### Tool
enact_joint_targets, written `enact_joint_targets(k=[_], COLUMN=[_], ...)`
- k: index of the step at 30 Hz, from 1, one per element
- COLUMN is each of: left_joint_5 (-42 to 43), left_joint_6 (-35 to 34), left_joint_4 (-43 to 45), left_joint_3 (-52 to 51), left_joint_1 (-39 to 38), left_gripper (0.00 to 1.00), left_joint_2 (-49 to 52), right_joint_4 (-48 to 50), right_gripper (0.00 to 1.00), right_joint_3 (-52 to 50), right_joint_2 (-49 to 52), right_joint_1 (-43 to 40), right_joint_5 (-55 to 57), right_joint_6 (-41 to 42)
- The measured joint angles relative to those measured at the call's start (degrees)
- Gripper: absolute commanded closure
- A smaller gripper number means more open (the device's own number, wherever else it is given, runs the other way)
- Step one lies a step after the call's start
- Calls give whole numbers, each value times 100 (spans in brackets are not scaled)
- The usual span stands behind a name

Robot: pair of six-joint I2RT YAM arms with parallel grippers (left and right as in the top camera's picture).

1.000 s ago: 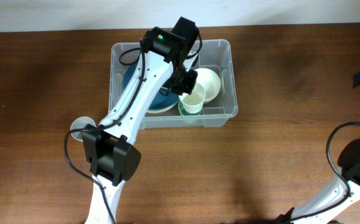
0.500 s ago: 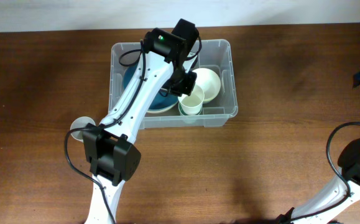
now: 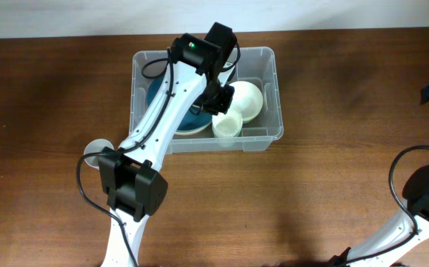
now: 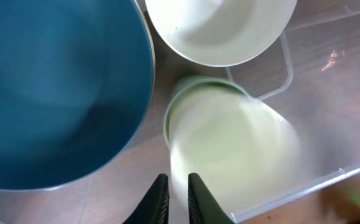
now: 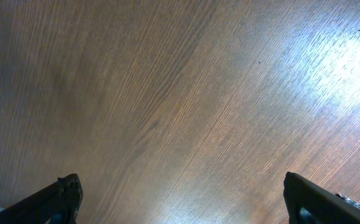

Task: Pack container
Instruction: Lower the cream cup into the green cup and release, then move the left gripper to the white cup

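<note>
Where left pincer (image 4: pixel 177 182) hovers, container (image 3: pixel 275 111) directly beneath

Blurry pale cup (image 4: pixel 229 149); container (image 3: pixel 273 89) partly behind arm (image 3: pixel 171 104).

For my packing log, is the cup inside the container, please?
Inside: the cup is within the container walls, beside the white bowl.

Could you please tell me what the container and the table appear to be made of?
The container looks like clear, glossy plastic: the wood shows through its walls. The table seems to be dark wood or veneer, with visible grain and a soft sheen.
</note>
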Motion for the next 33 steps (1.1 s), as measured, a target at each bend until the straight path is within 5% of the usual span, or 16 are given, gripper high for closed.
enact_joint_targets(k=[3,11,13,15,25,33], left_joint_5=[-57,-114,-168,-238,-1239,-1353], left_joint_6=[2,42,52,61,-382,-824], left_joint_4=[2,376,426,378,-922,-946], left_joint_3=[0,0,26,153,1755,1626], left_joint_1=[0,7,26,79,1447,3128], left_gripper=[85,60,40,0,0,0], left_joint_2=[0,0,0,2,-2,-254], right_joint_4=[0,0,0,0,0,0], right_gripper=[1,1,1,1,1,1], right_joint_3=[0,0,0,0,0,0], right_joint_2=[0,0,0,0,0,0], right_joint_1=[0,0,0,0,0,0], right_joint_5=[-2,-2,-2,0,0,-2], right_joint_6=[7,0,4,2,0,0])
